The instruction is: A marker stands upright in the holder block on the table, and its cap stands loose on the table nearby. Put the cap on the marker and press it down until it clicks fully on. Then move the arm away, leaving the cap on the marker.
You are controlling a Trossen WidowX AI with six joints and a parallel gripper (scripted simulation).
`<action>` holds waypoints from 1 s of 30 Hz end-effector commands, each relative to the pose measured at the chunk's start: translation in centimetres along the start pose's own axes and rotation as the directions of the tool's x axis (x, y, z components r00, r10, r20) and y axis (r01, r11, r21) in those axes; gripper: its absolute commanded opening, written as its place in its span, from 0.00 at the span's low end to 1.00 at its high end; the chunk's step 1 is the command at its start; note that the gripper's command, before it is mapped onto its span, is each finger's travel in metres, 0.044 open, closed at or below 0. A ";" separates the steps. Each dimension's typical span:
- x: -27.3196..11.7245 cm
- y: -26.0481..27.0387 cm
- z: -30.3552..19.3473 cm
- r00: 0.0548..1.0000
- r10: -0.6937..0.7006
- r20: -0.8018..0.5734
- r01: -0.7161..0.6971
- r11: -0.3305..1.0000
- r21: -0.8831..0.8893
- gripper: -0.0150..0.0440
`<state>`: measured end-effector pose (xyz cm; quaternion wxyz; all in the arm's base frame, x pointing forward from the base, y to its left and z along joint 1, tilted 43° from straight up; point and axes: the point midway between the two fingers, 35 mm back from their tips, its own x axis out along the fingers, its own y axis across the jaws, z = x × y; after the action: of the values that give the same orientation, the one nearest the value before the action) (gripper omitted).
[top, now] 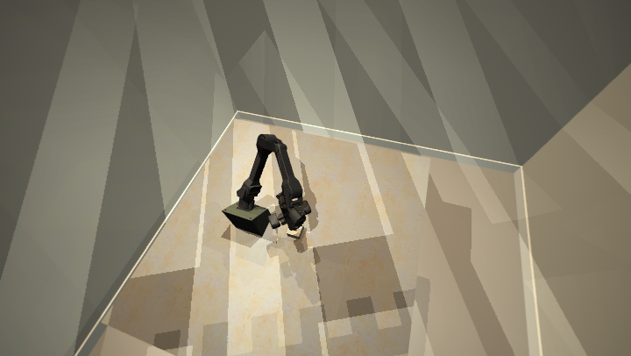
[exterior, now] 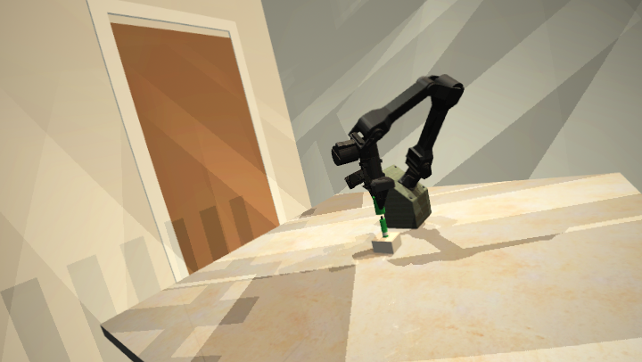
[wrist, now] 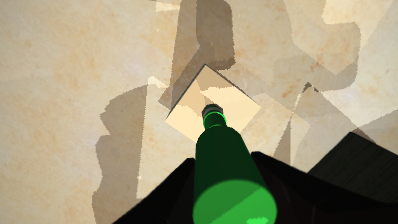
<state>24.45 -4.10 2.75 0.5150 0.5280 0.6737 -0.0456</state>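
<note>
Claw (top: 296, 217) (exterior: 379, 204) (wrist: 223, 162) clamped on the green cap (exterior: 380, 210) (wrist: 222, 155), its black fingers on either side, directly above the holder block (top: 294, 231) (exterior: 385, 246) (wrist: 235, 99). The cap's long axis runs roughly up and down, its lower end pointing toward the block and its broad, round upper end facing the wrist camera. Below it, the green marker (exterior: 383, 226) (wrist: 215, 119) stands upright in the block, black tip upward. The exterior view shows a slim gap between cap and marker tip, so the cap is above the marker and not seated on it. Their long axes look nearly in line there; exact centering is hard to judge.

The pale block rests on the surface (top: 349, 194) (exterior: 449, 305) (wrist: 50, 75), just beside the arm's dark green pedestal (top: 262, 221) (exterior: 417, 211) (wrist: 350, 159). From the pedestal, the black arm (top: 287, 170) (exterior: 407, 102) rises, bends at a high elbow and comes down over the block.

In the top view, the arm and claw hide both cap and marker, and cover part of the block. In the wrist view, the cap hides the marker's tip and upper part, its own near end is cut off by the bottom edge, and the dark fingers blend into shadow. The cap's opening faces away and cannot be seen.
</note>
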 end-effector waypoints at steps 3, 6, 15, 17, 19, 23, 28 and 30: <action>0.9 0.0 0.0 1.000 0.002 -0.002 -0.002 1.000 0.006 0.25; 1.4 0.0 0.0 1.000 0.002 -0.002 -0.002 1.000 0.006 0.25; 2.9 0.0 0.0 1.000 0.002 -0.002 -0.002 1.000 0.006 0.25; 3.2 0.0 0.0 1.000 0.002 -0.002 -0.002 1.000 0.006 0.25; 3.6 0.0 0.0 1.000 0.003 -0.002 -0.003 1.000 0.006 0.25; 4.2 0.0 0.0 1.000 0.003 -0.003 -0.003 1.000 0.006 0.25; 5.0 0.0 -0.1 1.000 0.004 -0.004 -0.004 1.000 0.006 0.25; 5.1 0.0 -0.1 1.000 0.004 -0.004 -0.004 1.000 0.006 0.25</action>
<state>24.79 -0.82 -0.83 0.5143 0.5272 0.6749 -0.0455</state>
